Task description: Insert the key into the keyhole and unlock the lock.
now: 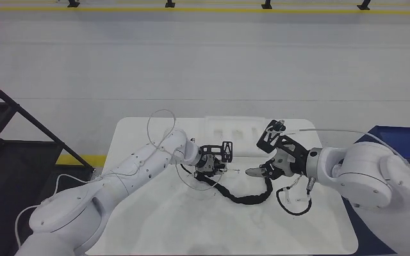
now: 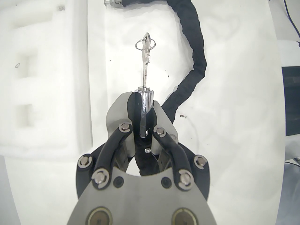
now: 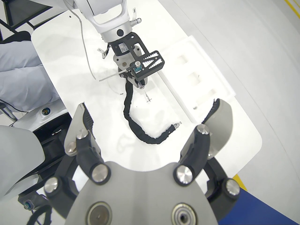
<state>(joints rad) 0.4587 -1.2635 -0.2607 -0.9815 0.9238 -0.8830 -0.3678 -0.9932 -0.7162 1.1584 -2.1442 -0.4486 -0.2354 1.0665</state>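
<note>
My left gripper (image 2: 143,101) is shut on the lock's chrome cylinder (image 2: 146,103), held just above the white table. The silver key (image 2: 145,54) sticks straight out of the keyhole, a small ring through its head. The lock's black fabric-covered chain (image 2: 196,54) curves away over the table and ends in a loose metal pin (image 2: 112,1). In the top view the key (image 1: 232,171) points toward my right gripper (image 1: 254,172). That gripper (image 3: 149,103) is open wide, a short way off from the key (image 3: 147,98), holding nothing.
A white foam tray (image 1: 240,131) with several recesses lies along the table's far edge, beside the lock. A black cable loop (image 1: 295,203) hangs by the right arm. A black frame (image 1: 25,128) stands off the table's left side.
</note>
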